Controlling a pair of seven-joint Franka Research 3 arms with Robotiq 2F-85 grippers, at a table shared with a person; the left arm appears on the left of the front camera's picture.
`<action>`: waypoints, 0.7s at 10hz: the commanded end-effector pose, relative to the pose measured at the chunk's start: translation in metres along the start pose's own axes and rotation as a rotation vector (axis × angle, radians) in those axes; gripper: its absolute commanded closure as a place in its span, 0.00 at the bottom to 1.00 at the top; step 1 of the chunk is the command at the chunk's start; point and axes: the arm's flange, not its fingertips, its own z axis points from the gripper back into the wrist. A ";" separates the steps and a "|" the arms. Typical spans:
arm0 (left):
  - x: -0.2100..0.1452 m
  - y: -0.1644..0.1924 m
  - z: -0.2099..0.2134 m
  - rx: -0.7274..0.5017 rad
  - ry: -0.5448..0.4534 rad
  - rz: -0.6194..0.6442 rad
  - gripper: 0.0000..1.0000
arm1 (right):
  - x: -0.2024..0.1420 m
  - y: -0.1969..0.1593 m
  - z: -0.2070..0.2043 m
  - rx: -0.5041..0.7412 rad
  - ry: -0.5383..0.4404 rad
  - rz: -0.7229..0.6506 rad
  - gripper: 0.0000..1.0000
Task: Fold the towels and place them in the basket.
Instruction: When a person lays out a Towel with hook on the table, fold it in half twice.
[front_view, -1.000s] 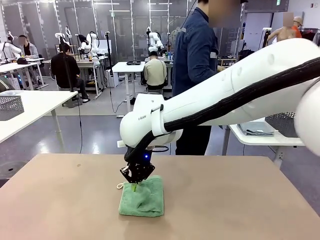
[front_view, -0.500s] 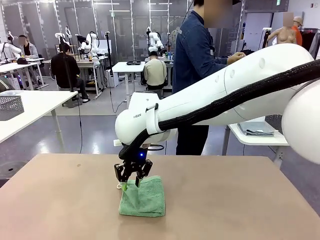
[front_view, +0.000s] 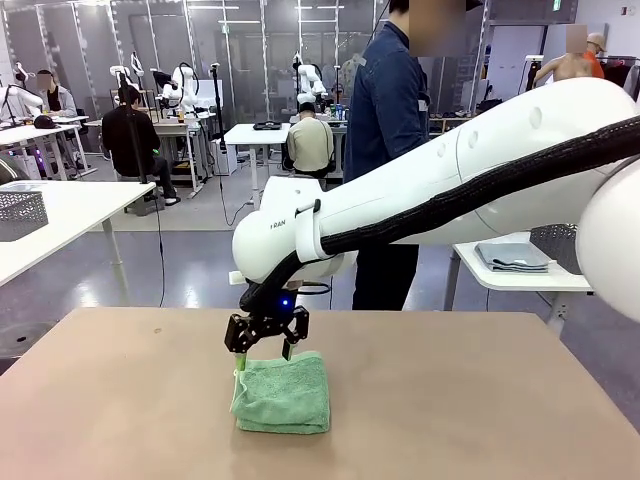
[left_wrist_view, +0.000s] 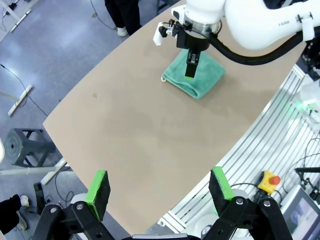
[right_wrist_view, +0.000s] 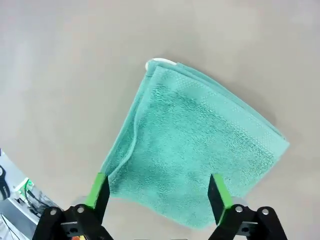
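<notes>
Currently, the right gripper (front_view: 263, 352) is hovering just above the folded mint green towel (front_view: 287, 395), jaws spread wide and gripping nothing. The towel is lying flat on the table (front_view: 470, 400). The left gripper (left_wrist_view: 159, 180) is standing released, well apart from it.

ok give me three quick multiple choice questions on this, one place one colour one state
1. Where is the towel? A in a basket; B on the table; C in a person's hand.
2. What colour is the towel? A white; B red; C mint green.
3. How is the right gripper? A open over the towel; B shut on the towel; C shut on a cup.

Answers: 1 B, it lies folded on the tan tabletop. 2 C, the cloth is mint green in every view. 3 A, the right wrist view shows both green pads apart, with the towel lying below them.
</notes>
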 end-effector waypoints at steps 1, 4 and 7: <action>0.001 0.000 0.001 0.014 0.002 0.014 0.00 | 0.001 0.005 -0.002 0.004 0.001 0.012 0.11; 0.001 0.000 0.001 0.014 0.002 0.014 0.00 | 0.001 0.005 -0.002 0.004 0.001 0.012 0.11; 0.001 0.000 0.001 0.014 0.002 0.014 0.00 | 0.001 0.005 -0.002 0.004 0.001 0.012 0.11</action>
